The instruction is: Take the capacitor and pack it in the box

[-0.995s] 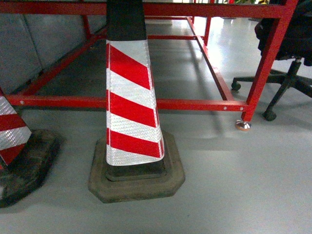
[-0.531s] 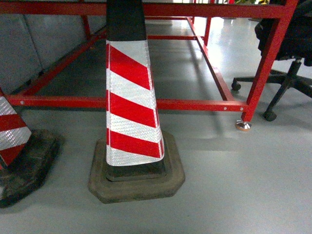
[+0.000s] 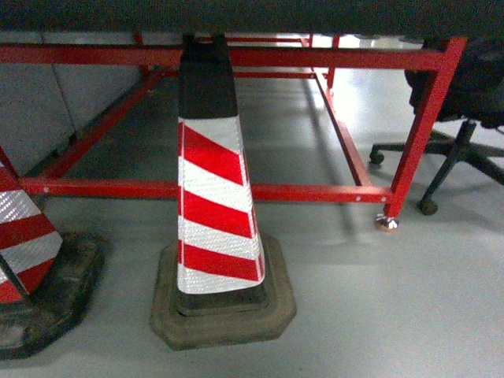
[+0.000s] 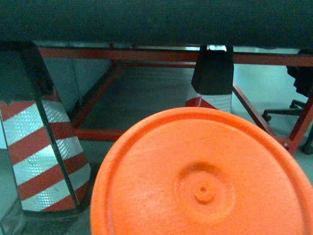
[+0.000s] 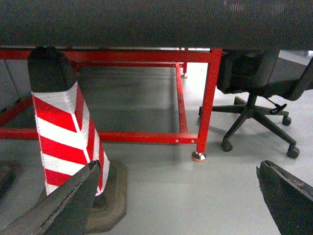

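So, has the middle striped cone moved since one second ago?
No. The cone sits lower in the head view, but the red frame behind it dropped equally; the camera shifted, not the cone.

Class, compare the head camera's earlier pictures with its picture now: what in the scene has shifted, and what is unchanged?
The whole view tilted up: the striped cone, the red frame and the chair base all sit lower in the picture, and a dark edge now fills the top. Their positions relative to one another are unchanged; nothing was grasped or released.
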{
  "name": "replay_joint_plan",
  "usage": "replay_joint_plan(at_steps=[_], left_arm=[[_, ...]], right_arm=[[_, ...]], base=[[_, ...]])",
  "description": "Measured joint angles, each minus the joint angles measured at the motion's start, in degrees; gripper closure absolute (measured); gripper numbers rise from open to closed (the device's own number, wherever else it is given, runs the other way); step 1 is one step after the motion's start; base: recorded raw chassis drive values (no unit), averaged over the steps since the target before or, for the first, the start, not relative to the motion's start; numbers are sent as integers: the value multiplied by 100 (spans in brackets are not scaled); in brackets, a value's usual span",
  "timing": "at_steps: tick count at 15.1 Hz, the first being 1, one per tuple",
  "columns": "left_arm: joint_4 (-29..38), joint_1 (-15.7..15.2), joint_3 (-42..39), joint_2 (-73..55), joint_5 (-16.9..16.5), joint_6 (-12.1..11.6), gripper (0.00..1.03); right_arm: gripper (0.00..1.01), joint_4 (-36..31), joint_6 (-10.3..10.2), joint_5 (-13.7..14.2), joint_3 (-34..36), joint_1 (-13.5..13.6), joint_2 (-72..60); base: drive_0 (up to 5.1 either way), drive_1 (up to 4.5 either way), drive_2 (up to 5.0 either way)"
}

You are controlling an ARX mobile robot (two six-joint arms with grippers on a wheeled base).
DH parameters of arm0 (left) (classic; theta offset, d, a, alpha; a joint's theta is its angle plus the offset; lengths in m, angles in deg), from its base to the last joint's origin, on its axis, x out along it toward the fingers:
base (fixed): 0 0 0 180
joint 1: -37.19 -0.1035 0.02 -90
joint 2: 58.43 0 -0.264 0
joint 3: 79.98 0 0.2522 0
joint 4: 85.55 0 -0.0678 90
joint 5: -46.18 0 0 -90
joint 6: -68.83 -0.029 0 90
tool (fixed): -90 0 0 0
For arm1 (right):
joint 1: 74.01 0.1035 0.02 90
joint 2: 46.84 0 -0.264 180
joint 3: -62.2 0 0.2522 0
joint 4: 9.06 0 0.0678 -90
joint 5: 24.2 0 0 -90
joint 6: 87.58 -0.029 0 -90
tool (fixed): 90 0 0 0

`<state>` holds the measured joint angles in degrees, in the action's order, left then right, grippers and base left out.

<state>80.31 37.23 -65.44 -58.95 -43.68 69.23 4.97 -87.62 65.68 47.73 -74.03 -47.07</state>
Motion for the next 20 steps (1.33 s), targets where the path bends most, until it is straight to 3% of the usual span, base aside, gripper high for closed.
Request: replay_joint_plan(at_steps=[20], left_arm=[[50,0,2,0,-13,-46,60]], right_arm=[[3,-33,-11,15,0,0,-2]], base=[[0,0,0]])
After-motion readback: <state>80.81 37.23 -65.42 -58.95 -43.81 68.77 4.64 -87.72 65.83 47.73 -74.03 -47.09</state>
